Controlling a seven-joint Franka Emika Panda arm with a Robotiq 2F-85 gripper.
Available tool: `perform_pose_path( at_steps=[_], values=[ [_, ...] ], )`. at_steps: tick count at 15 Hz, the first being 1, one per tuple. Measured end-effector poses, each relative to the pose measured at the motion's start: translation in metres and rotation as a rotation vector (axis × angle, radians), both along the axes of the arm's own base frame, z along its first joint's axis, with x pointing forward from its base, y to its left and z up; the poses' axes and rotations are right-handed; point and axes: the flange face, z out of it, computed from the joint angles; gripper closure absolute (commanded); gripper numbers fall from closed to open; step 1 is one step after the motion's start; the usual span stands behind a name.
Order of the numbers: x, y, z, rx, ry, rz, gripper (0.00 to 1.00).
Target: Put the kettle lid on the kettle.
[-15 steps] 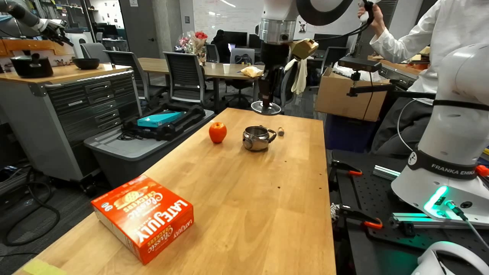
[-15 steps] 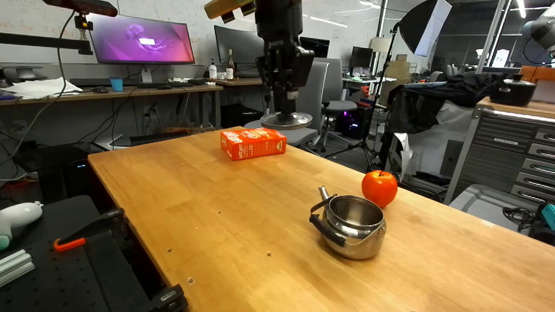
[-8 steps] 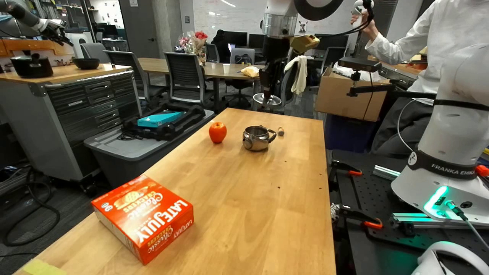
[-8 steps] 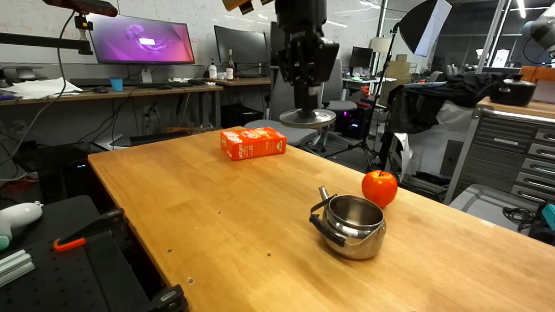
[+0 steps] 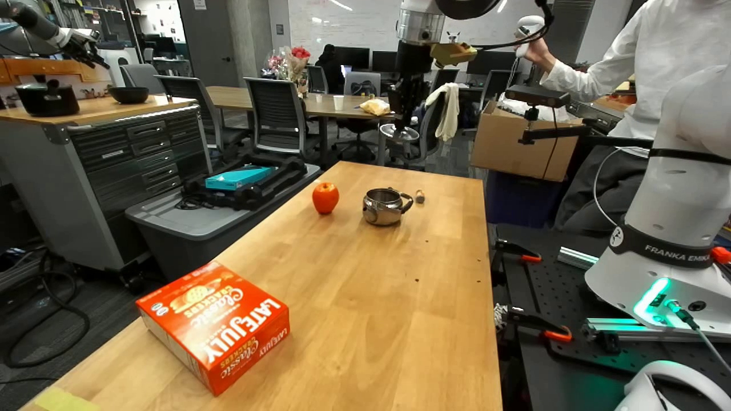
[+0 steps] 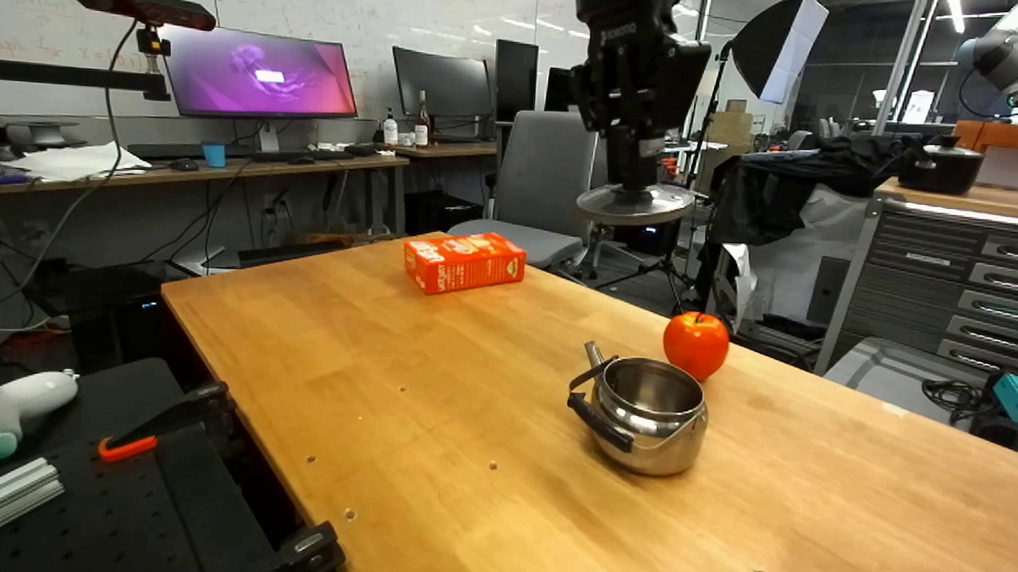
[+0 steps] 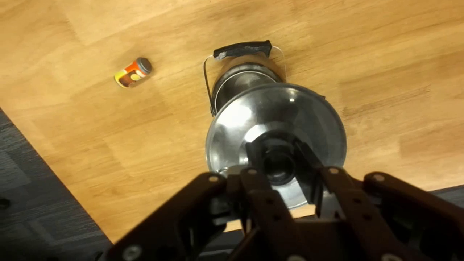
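The kettle lid (image 6: pixel 613 207), a round silvery disc with a dark knob, hangs level in the air. My gripper (image 7: pixel 277 156) is shut on the lid's knob; the fingers sit either side of it. The lid also shows in an exterior view (image 5: pixel 398 134) and in the wrist view (image 7: pixel 253 112). The kettle (image 6: pixel 656 435) stands upright and uncovered on the table, with its black handle folded to one side. It also shows in an exterior view (image 5: pixel 381 212). The lid is well above the kettle, apart from it. In the wrist view the lid hides part of the kettle (image 7: pixel 232 85).
A red apple (image 6: pixel 696 346) stands close beside the kettle. A small orange canister (image 7: pixel 133 74) lies on the table near it. An orange cracker box (image 5: pixel 217 325) lies at the table's other end. A person (image 5: pixel 605 68) stands behind the robot base.
My gripper has carried the lid rightward and slightly up in an exterior view, closer to over the kettle. The lid stays held. The kettle, apple and box have not moved.
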Motion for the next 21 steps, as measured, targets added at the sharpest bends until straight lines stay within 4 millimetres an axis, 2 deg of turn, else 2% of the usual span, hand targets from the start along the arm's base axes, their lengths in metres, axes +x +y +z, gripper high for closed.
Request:
perform_pose_path(
  at_steps=[3, 7, 21],
  values=[
    [0.005, -0.018, -0.001, 0.010, 0.000, -0.026, 0.93],
    [0.016, -0.035, -0.012, 0.024, 0.012, -0.039, 0.93],
    [0.052, -0.050, -0.078, 0.041, 0.042, -0.037, 0.93]
  ],
)
